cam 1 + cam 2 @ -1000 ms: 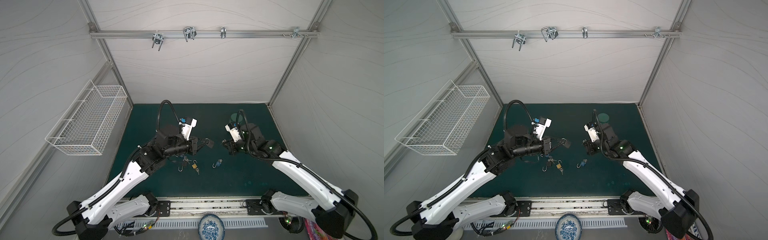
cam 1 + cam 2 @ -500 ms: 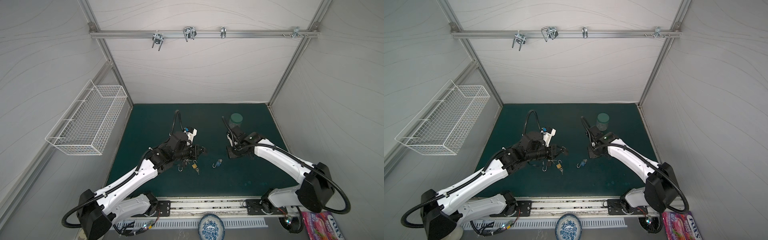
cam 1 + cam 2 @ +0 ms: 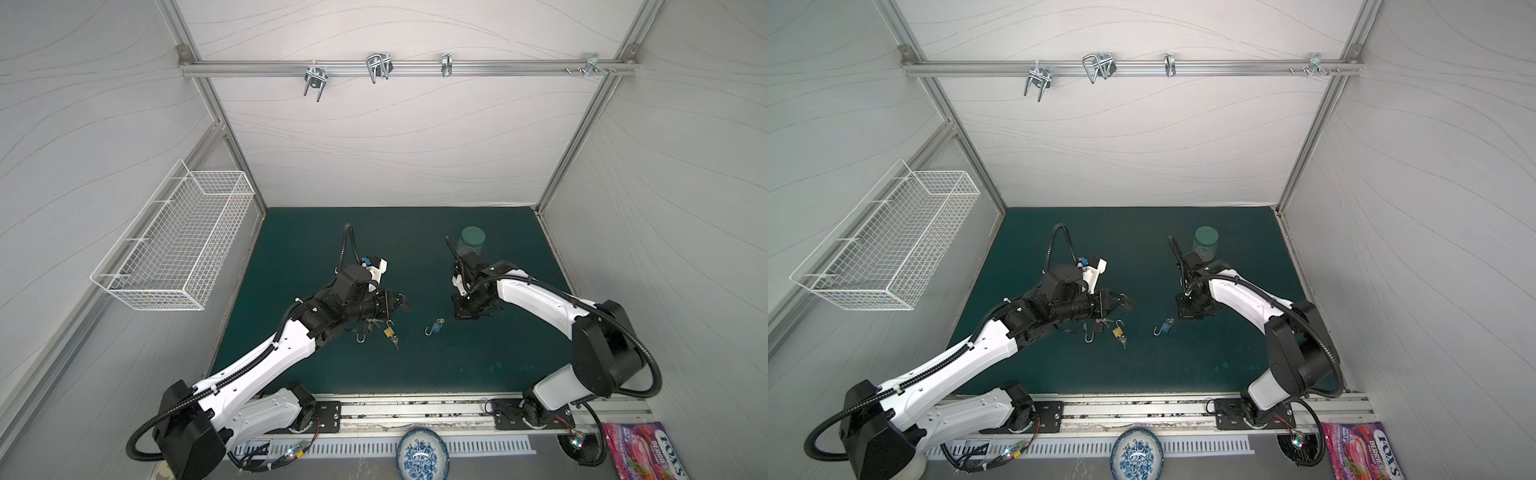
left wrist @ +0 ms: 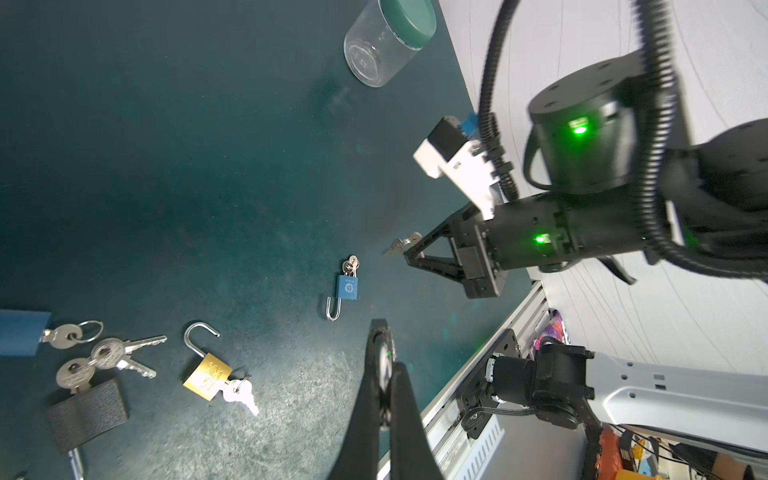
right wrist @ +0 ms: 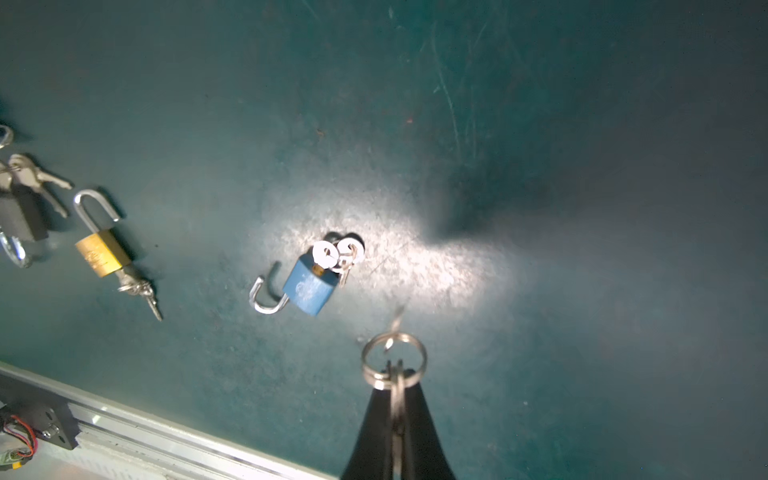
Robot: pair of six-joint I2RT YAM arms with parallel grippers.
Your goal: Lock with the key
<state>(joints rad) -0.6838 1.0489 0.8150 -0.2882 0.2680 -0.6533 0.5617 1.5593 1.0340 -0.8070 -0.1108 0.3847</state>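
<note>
- The right jaws are pressed together on the edge of a key ring (image 5: 393,361), which is pinched between the black fingers (image 5: 370,428). A blurred key (image 5: 397,322) dangles from the ring.
- Ring and key hang just beside the blue lock (image 5: 309,286), off its keyhole end and clear of it.
- The left jaws are fully closed. A grey round shape shows between their fingers (image 4: 363,415), and I cannot tell whether it is something held or part of a finger.
- In both top views the left jaws stand apart from the blue lock (image 3: 436,328) (image 3: 1168,328), on the side away from the right jaws.
- The blue lock lies flat on the green desk (image 3: 415,374). Its shackle (image 5: 266,297) is swung open, and its own keys (image 5: 332,253) sit at the keyhole end, one of them in the lock.
- A brass lock (image 4: 207,376) (image 3: 388,331) lies near the blue lock, on the side of the left jaws. Its shackle is open too, and a key sits in its base.
- A black lock (image 4: 85,413) lies beyond the brass lock from the blue lock, with a bunch of keys beside it.
- A jar (image 3: 471,245) with a green lid stands upright, well apart from the blue lock and past the right jaws towards the back wall.
- A patterned bowl (image 3: 422,455) and a sweets bag (image 3: 642,453) sit off the desk's front edge, far from the blue lock.
- A wire basket (image 3: 174,249) hangs on the side wall.
</note>
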